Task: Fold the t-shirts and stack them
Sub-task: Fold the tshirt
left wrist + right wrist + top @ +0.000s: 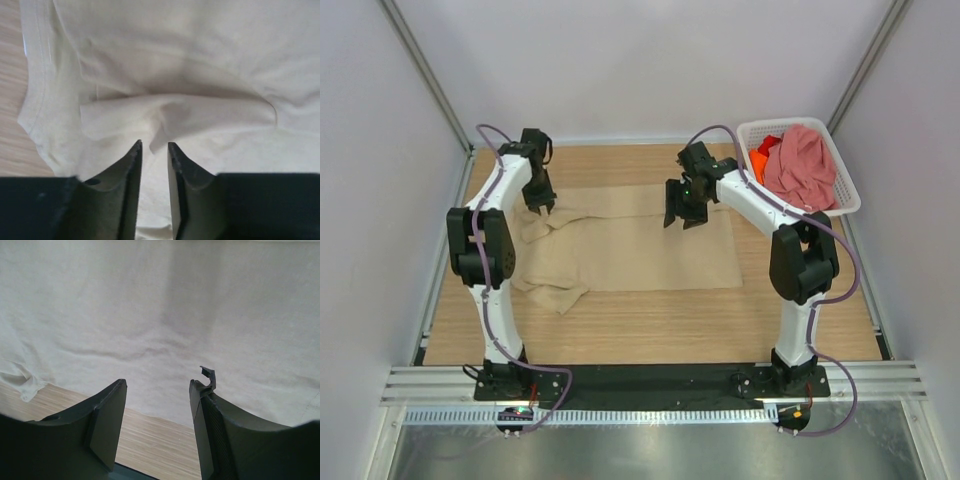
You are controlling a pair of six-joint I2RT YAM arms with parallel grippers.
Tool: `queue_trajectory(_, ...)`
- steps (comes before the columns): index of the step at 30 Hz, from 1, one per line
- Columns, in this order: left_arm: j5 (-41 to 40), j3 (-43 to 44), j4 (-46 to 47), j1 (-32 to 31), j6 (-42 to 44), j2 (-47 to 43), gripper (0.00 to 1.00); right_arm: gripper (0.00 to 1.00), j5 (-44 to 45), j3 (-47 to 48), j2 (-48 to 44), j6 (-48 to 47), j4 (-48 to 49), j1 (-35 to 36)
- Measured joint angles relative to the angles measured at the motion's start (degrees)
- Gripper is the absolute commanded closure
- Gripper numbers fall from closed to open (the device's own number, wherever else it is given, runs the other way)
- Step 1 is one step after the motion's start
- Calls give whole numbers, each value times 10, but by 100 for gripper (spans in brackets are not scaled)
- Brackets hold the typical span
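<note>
1. Left hand [155, 146] sits closest to its lens: the dark jaws stand narrowly apart with nothing between them, tips just short of a raised pucker [175, 112] in pale cloth.
2. Right hand [160, 385] is wide open and empty. It hovers over the cloth, with bare wood showing under the jaws.
3. Both work on the beige t-shirt [640, 245], which lies spread across the middle of the surface [650, 325]. Its body runs to the right and its sleeves bunch at the left.
4. The left hand hangs over the far-left shoulder area and the right hand over the middle of the body. The fold looks hardly begun.
5. The near-left sleeve [555, 293] is crumpled and sticks out past the body. It probably needs tucking in for a tidy fold.
6. The pink t-shirt [800, 165] and the orange t-shirt [760, 160] sit heaped in the white lattice basket [848, 200] at the far right, unfolded, with pink on top.
7. Room: a broad strip of bare wood lies between the shirt's near edge and the arm bases, enough to land a fold. The left side is tighter, as the sleeves reach close to the surface's left edge. The basket stands just beside the right arm's elbow, so swings to the right want care.
</note>
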Motion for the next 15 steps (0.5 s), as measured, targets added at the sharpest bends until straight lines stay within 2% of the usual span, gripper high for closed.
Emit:
queue_trajectory(2, 9, -36, 0, -9, -2, -39, 85, 40, -2, -3, 0, 0, 0, 0)
queue_trajectory(5, 22, -73, 6, -23, -5, -81, 90, 40, -4, -3, 0, 0, 0, 0)
queue_trajectory(11, 57, -120, 30, -54, -7, -94, 91, 40, -4, -14, 0, -3, 0, 0)
queue_trajectory(15, 64, -117, 31, -72, -8, -75, 90, 39, -4, -25, 0, -3, 0, 0)
